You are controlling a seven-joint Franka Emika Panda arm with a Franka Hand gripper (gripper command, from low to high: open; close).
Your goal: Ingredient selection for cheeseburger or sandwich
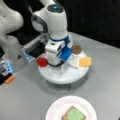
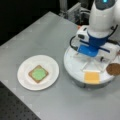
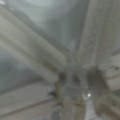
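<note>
Your gripper (image 2: 88, 65) sat low over the round white turntable's (image 1: 75, 75) middle; finger state unclear. The yellow cheese square (image 2: 91, 76) and brown round patty (image 2: 113, 69) lay at its rim, beside the fingers. The toast with lettuce (image 2: 38, 73) rested mid-plate (image 2: 26, 82).

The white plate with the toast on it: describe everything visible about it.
The white plate is plain, round and shallow, smooth like ceramic or plastic, lying flat on the grey table. It sits apart from the white round stand that carries the other pieces. At its middle lies a tan-brown toast square, turned cornerwise, with a green lettuce piece on top. In both front views nothing else touches it; the gripper is over the stand, not the plate.
</note>
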